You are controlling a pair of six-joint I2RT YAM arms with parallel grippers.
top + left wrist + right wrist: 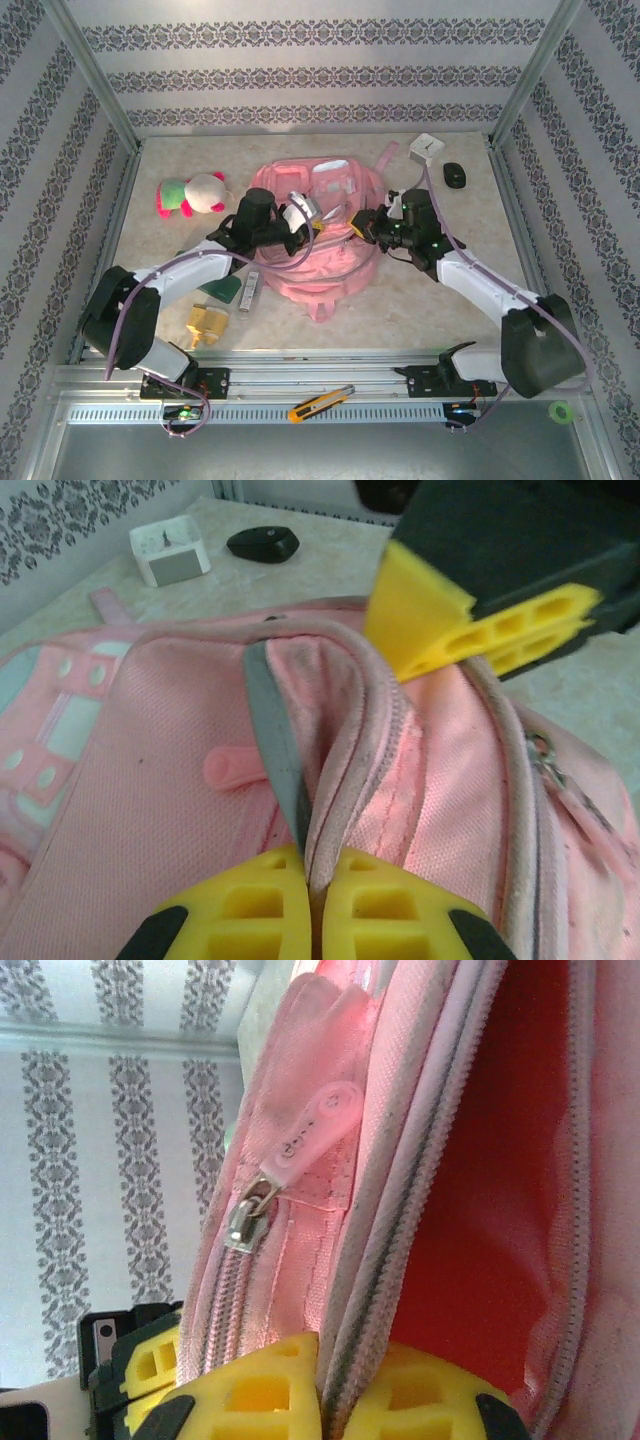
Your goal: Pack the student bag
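No legible text; embossed lettering on zipper pull [315, 1125] of student bag [290, 1260] unreadable.

Table [440, 290]: beige, marbled top. Pink backpack [312, 272] lies at centre. Plush toy [192, 194] at far left, apart from it. White box [426, 148] and black oval object [455, 175] sit near each other, far right. Near left: green piece [222, 288], silver bar [250, 290], yellow block [206, 325].
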